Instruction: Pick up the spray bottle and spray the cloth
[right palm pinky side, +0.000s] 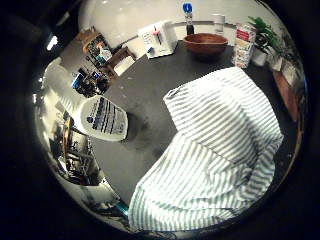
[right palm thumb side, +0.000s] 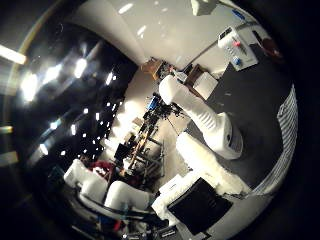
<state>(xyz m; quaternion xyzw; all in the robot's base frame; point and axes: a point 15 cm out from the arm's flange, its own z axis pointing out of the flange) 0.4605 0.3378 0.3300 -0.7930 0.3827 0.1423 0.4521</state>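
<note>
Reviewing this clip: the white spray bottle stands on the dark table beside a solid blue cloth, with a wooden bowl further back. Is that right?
Not quite. The cloth is white with thin grey-green stripes, not solid blue, as the right little finger side palm view shows. The rest holds: the white spray bottle stands on the dark table beside it, with the wooden bowl further back.

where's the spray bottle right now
The spray bottle stands on the dark table beside the striped cloth, apart from it; the wooden bowl sits at the table's far edge.
</note>
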